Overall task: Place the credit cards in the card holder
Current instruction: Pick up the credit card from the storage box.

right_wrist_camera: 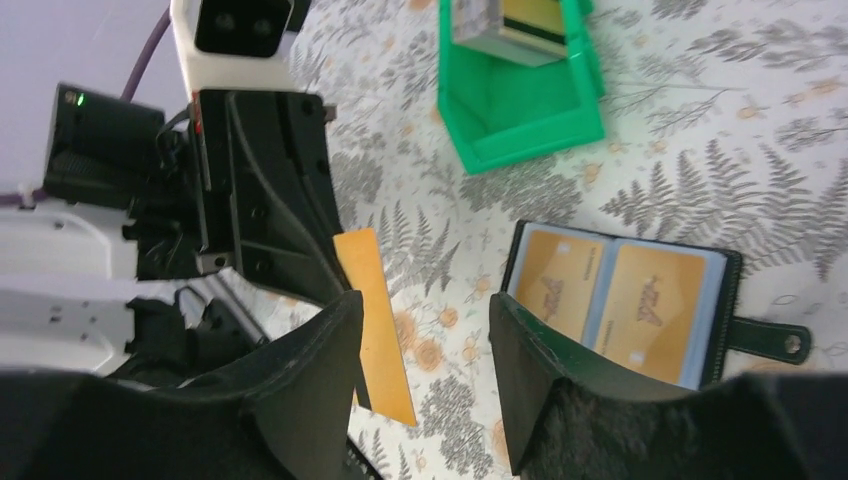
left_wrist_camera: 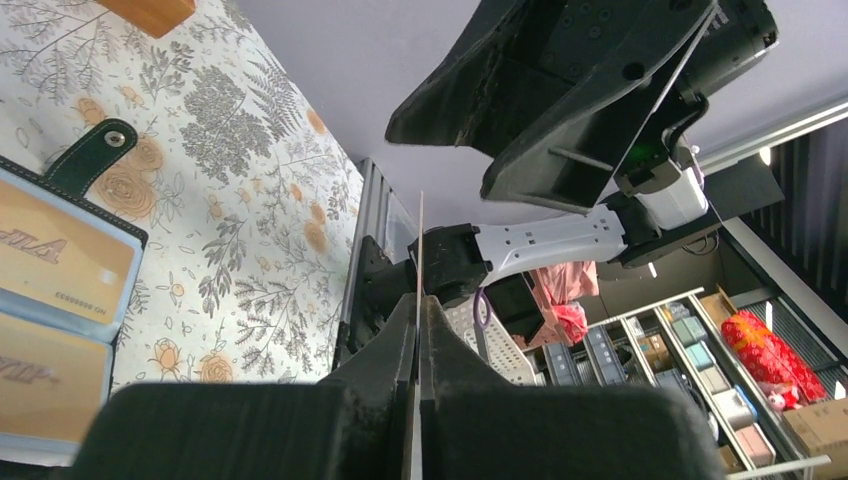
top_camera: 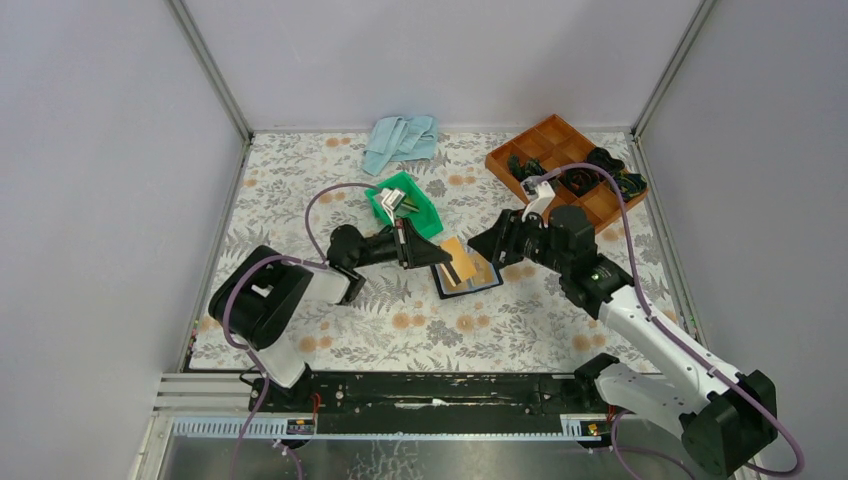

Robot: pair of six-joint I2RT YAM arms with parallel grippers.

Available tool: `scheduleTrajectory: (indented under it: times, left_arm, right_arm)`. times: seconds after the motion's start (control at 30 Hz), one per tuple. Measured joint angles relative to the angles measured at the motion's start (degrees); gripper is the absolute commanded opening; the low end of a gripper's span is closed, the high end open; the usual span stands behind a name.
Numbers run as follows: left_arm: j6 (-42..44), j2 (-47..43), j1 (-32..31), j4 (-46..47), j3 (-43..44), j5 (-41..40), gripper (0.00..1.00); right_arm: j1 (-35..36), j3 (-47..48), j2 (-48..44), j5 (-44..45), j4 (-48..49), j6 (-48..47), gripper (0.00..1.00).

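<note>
The black card holder [top_camera: 484, 281] lies open on the flowered table, and two gold credit cards [right_wrist_camera: 645, 300] show in its clear slots. Its tab [right_wrist_camera: 775, 340] sticks out to one side. My left gripper [top_camera: 432, 254] is shut on an orange credit card [top_camera: 456, 262], held tilted high above the holder's left part. In the left wrist view that card [left_wrist_camera: 420, 250] is edge-on between the fingers [left_wrist_camera: 395, 335]. My right gripper [right_wrist_camera: 425, 310] is open, close beside the held card [right_wrist_camera: 375, 320] and above the holder [right_wrist_camera: 520, 250], with nothing in it.
A green bin [top_camera: 423, 214] behind the left gripper holds more cards [right_wrist_camera: 510, 25]. A brown compartment tray [top_camera: 560, 135] with dark items stands at the back right. A light blue cloth [top_camera: 400, 140] lies at the back edge. Walls enclose the table.
</note>
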Motion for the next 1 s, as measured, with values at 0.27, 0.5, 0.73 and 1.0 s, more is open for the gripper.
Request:
scheduleTrajectory:
  times: [0.27,0.5,0.73,1.0]
  left_arm:
    - [-1.81,1.05,0.00,2.21,2.51,3.04,0.00]
    - [-5.07,3.85,0.00,4.92,3.61,5.29,0.00]
    - [-6.43,4.17,0.00,5.57,5.40,6.93,0.00]
    - [-7.02,4.52,0.00,6.03,6.78,8.33,0.00]
  right_arm:
    - [-3.37,-0.02,0.98,-13.07,0.52,1.33,0.54]
    - [-5.25,-0.70,1.07,-20.41,1.57,2.51,0.50]
    - [-6.10,-2.27,1.73,-23.96,2.29,2.89,0.48]
    - [-6.58,-3.41,2.51,-26.47,3.26,3.48,0.36]
